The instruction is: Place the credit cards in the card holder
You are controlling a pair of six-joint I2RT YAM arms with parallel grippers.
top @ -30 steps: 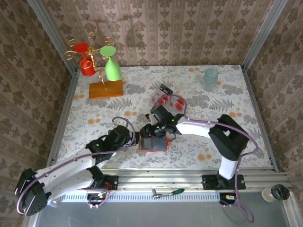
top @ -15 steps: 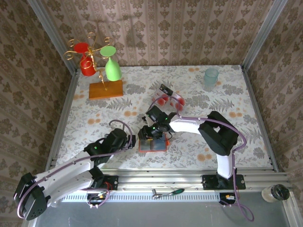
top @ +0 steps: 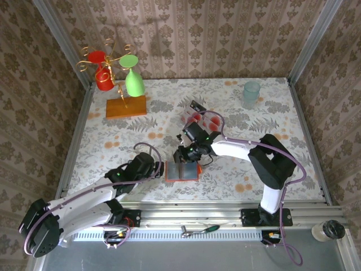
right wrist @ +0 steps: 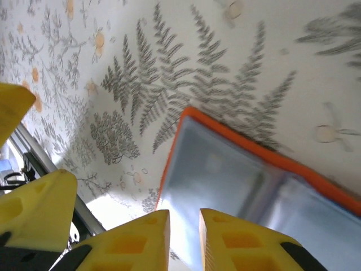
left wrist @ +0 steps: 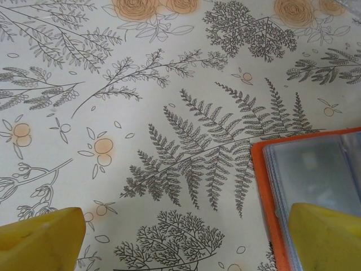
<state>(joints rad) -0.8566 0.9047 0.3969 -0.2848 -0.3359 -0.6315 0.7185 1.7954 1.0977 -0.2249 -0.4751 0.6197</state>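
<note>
Two flaps of the small orange-red folding card holder lie open, glossy grey-blue lining up, on the fern-printed surface close to its near edge.

Your right end effector hovers over the lining with its yellow jaws drawn nearly together, a slim gap left and no card visible between them. Your left end effector is spread wide and empty, one finger over the holder's left border; whether it presses there, you cannot tell. The thin pale credit cards, blotched red, sit in a loose pile further back, behind the right arm. To do this step well, pin the limp orange border flat with the left, since the slick lining looks likely to slide. Then bring each stiff card in low and edge-first, so it slips under the pocket lip rather than skating across it.
</note>
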